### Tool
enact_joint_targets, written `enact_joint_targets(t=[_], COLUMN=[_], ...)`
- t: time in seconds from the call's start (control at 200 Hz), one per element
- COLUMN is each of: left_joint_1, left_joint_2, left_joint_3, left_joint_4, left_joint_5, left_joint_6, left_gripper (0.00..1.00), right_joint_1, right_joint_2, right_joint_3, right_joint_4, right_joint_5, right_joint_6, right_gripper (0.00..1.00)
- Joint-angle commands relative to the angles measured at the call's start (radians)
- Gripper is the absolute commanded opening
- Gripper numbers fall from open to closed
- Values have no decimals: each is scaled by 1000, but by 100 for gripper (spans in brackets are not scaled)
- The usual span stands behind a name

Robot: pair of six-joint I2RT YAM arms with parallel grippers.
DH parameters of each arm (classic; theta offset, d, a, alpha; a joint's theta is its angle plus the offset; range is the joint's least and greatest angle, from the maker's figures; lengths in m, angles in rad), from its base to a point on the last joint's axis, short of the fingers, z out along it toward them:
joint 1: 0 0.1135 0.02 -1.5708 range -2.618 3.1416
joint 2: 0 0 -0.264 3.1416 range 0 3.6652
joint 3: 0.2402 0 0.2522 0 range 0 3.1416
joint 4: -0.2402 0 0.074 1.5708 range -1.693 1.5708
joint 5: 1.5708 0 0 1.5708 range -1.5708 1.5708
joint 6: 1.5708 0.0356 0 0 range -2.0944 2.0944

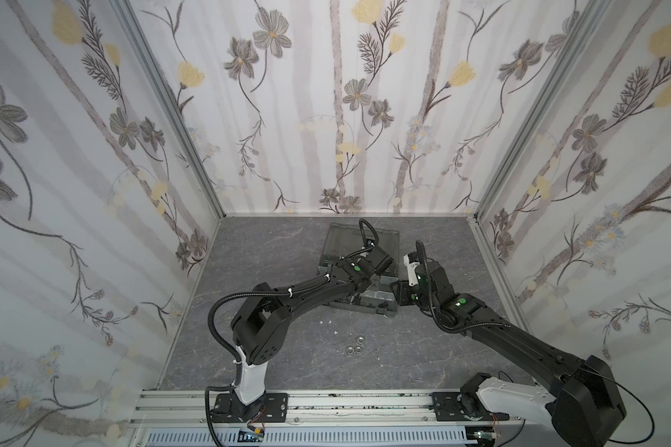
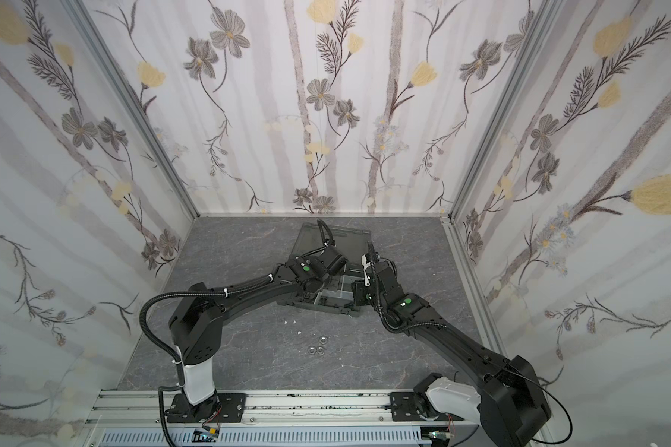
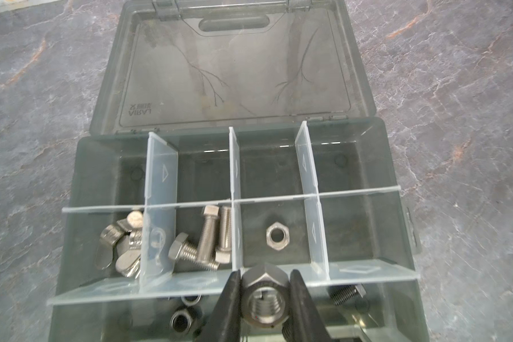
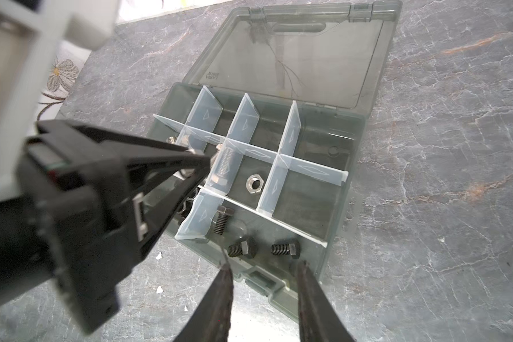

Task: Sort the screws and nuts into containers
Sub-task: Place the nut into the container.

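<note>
Bare grey marbled tabletop point(image 3: 456, 118) lies all round the dark grey plastic organiser case point(image 3: 397, 177); three loose silver nuts point(image 1: 354, 346) sit in front of it. The left arm point(image 1: 307, 288) stretches over the case, wrist bent down, and the left gripper point(image 3: 264, 277) pinches a large silver hex nut point(image 3: 264, 302) above its front dividers. The right gripper point(image 4: 264, 266) hangs at the case's front rim, jaws apart, empty, near black hex screws point(image 4: 285, 248). Silver screws point(image 3: 208, 237) lie in a middle-row compartment.

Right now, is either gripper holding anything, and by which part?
Left gripper pinches a silver nut by two opposite sides, with the threaded hole facing the wrist camera. Right gripper is open and holds nothing.
</note>
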Motion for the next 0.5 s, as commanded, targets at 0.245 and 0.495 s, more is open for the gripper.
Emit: enact_joint_targets(t=[0.245, 0.495], left_joint_1=[22, 23], left_joint_2=[103, 94], left_joint_3=[69, 27], left_joint_4=[6, 34], left_joint_5=[38, 70], left_joint_6=[34, 7], left_gripper=[19, 30], right_joint_1=[-27, -32], right_joint_2=[-45, -43], right_joint_3=[-46, -48], right_joint_4=[-12, -12], right_joint_5=[24, 21], right_joint_6=[11, 11], right_gripper=[37, 38])
